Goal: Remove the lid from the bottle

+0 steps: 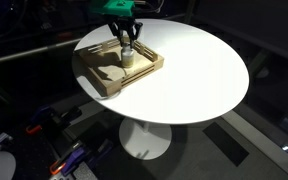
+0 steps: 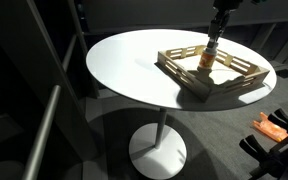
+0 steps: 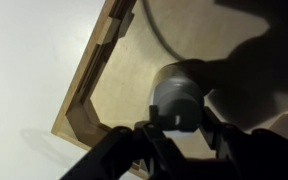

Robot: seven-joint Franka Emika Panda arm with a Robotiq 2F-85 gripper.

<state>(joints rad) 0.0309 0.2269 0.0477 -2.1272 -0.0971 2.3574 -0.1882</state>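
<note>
The small pale bottle (image 1: 127, 58) stands upright inside the wooden tray (image 1: 96, 82), near its middle; it also shows in an exterior view (image 2: 206, 65). My gripper (image 1: 125, 42) comes straight down onto its top in both exterior views (image 2: 212, 48). In the wrist view the round grey-white lid (image 3: 176, 92) sits between the two dark fingers of my gripper (image 3: 177, 116), which touch it on both sides. The bottle's body below the lid is partly visible to the wrist camera. The bottle stands on the tray floor.
The tray's raised slatted rim (image 3: 89, 85) surrounds the bottle on all sides (image 2: 189, 82). The tray lies on a round white pedestal table (image 1: 194, 70), near its edge (image 2: 124, 60). Dark floor and clutter lie around the table base.
</note>
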